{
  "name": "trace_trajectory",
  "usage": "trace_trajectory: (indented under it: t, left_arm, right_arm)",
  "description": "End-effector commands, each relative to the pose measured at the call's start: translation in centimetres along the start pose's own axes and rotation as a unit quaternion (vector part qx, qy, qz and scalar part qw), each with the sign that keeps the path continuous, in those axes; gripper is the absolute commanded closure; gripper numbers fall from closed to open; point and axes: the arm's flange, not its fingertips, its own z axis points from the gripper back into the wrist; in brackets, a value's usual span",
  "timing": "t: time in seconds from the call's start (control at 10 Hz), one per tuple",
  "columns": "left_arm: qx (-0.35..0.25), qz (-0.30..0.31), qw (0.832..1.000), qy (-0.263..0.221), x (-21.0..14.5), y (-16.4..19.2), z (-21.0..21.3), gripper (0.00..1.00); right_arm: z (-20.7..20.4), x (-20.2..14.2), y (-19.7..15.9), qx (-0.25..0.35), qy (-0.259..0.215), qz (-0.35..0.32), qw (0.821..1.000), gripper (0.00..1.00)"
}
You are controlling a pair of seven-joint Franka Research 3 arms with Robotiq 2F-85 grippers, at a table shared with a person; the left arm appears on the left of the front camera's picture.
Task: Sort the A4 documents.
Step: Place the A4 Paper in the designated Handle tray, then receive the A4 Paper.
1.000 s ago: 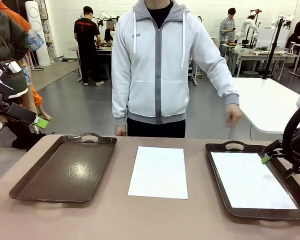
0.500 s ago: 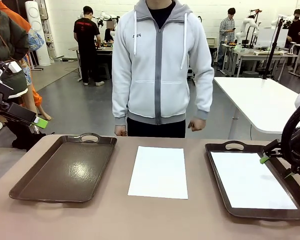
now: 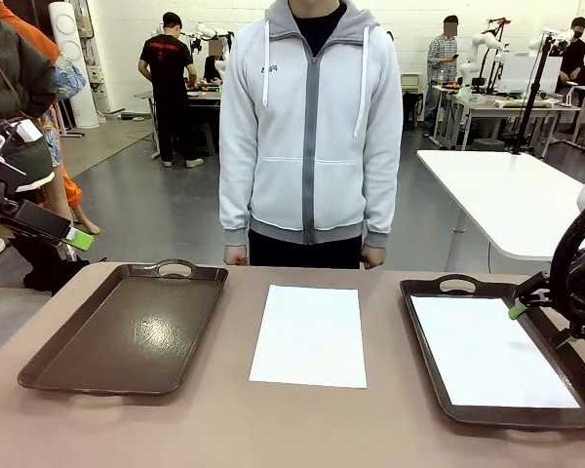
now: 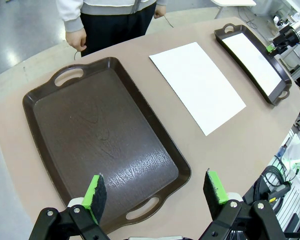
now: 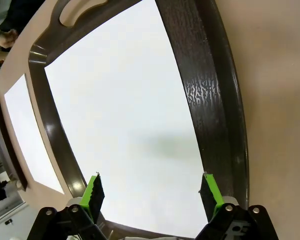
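sheet point(image 3: 492, 351) in right tray point(image 3: 416, 327); second sheet point(image 3: 310, 334) lies mid-table.

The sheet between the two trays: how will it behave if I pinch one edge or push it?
The sheet looks thin and lies flat on the table, so it probably offers no raised edge to pinch. Lifted by one side it would likely droop. A push may slide it easily.

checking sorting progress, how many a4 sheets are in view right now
2. One sheet lies flat on the table between the left tray and right tray; the other sheet lies inside the right tray. The left tray holds none. More could be stacked unseen beneath either.
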Motion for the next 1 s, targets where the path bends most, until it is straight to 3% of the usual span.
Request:
trace_trajectory:
  t: [0.0, 0.9]
  left_arm:
    - [-0.006, 0.001, 1.000, -0.002, -0.02, 0.06, -0.05, 0.00]
    - [-0.006, 0.001, 1.000, -0.002, -0.02, 0.06, -0.05, 0.00]
  right_arm:
    - [0.00, 0.07, -0.06, 0.000, 0.001, 0.001, 1.000, 0.00]
    - [0.00, 0.00, 0.00, 0.000, 0.000, 0.000, 1.000, 0.00]
